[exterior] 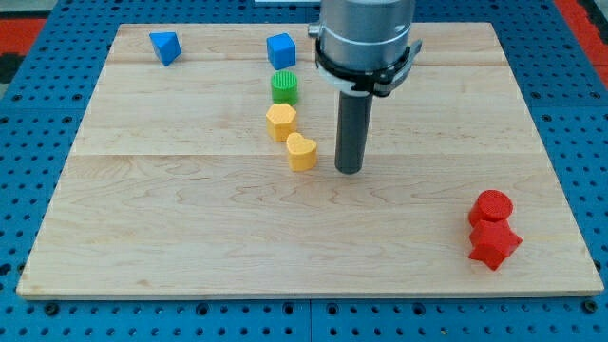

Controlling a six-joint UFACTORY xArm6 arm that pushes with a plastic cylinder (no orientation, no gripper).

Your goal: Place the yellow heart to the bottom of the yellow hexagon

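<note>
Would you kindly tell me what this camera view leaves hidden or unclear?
- The arm: cut off by the view's top edge.
- My tip: contact with the board cannot be judged.
- The yellow heart and yellow hexagon: whether they touch is unclear.
- The red blocks: the lower one's shape is unclear.

No text, label, brand, number or sign could be read anywhere in the camera view. The wooden board [190,218], the coloured blocks and the arm's grey housing [366,33] all showed plain, unmarked surfaces.
</note>
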